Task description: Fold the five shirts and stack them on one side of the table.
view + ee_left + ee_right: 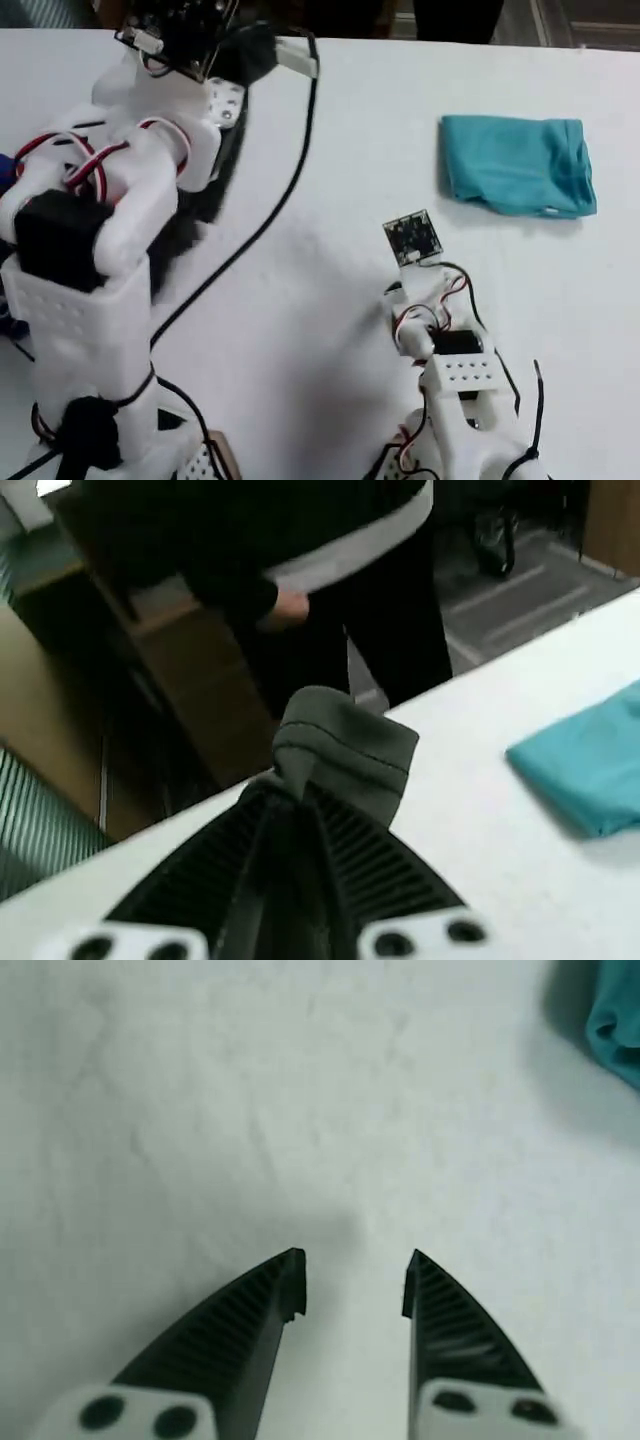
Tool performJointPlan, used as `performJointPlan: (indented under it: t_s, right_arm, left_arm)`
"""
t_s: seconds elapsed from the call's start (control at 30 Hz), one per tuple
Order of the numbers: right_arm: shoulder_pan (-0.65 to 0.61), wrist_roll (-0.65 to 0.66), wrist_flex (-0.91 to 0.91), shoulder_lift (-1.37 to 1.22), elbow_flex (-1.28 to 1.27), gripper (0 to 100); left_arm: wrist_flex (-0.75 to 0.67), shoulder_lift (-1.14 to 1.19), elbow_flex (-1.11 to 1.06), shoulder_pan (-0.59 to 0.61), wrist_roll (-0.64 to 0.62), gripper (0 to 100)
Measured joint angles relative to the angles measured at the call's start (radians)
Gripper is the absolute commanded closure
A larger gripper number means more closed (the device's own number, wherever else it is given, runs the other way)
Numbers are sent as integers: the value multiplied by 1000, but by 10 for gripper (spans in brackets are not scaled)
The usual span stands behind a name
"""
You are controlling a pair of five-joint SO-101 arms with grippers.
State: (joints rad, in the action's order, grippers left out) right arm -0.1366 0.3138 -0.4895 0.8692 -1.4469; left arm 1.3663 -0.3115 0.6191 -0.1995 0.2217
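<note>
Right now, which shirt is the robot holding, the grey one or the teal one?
The grey shirt, pinched in the left gripper. The teal shirt lies folded on the table, untouched.

A folded teal shirt (520, 165) lies flat on the white table (330, 330), towards the far right, well apart from both arms. The left arm (110, 200) rises tall on the left side with red wires looped over its joints, and a black cable (290, 190) curves from its far end back across the tabletop. On the near right, the right arm (450, 370) sits low, with a small circuit board (411, 237) at its wrist.
</note>
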Motion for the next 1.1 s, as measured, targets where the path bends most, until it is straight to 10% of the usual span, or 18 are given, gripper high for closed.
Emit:
performJointPlan:
  t_s: [0.5, 1.1]
  right_arm:
    - [0, 0, 25, 0, -5, 837]
    - [0, 0, 25, 0, -5, 837]
  left_arm:
    - [-249, -2, 97, -123, -2, 974]
    - [-91, 0, -847, 637, 2, 974]
